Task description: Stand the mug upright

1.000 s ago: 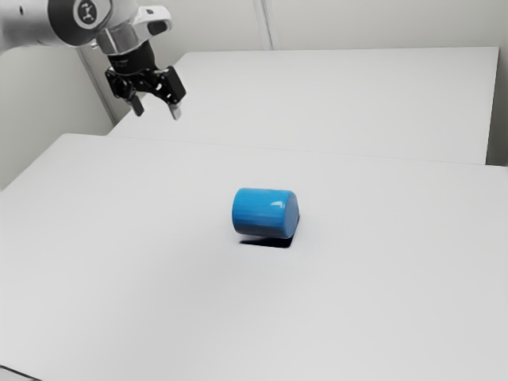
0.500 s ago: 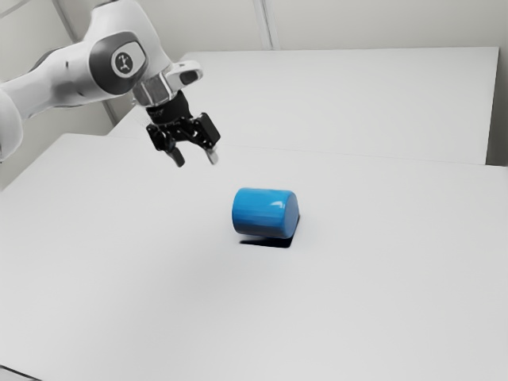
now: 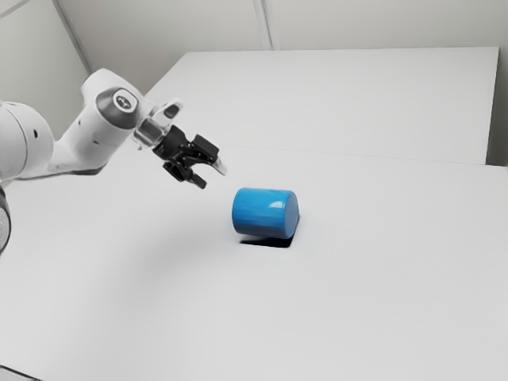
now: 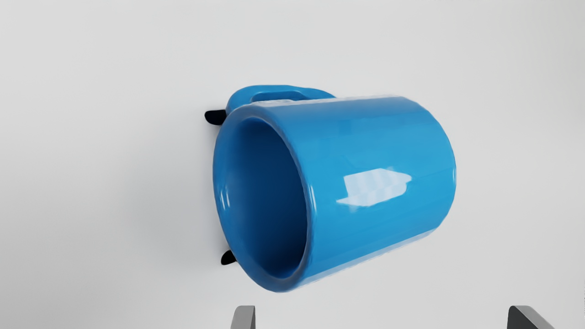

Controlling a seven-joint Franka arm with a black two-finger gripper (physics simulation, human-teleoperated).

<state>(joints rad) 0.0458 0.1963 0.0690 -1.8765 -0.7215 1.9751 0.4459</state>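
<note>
The blue mug [image 3: 264, 213] lies on its side on the white table. Above the table and toward the exterior view's left of the mug, the gripper [image 3: 213, 177] stands open, apart from it. In the wrist view the mug [image 4: 374, 173] shows its open mouth and, along its far side from the fingers, its handle [image 4: 279, 91]. Nothing is between the two fingertips of the gripper [image 4: 383, 317], which are wide apart.
The white table [image 3: 357, 309] extends around the mug on all sides. Behind it, in the exterior view, stands a large white surface [image 3: 341, 95], with pale walls beyond.
My gripper has come down and toward the exterior view's right, closer to the mug, and its hand has tilted. The mug has not moved.
</note>
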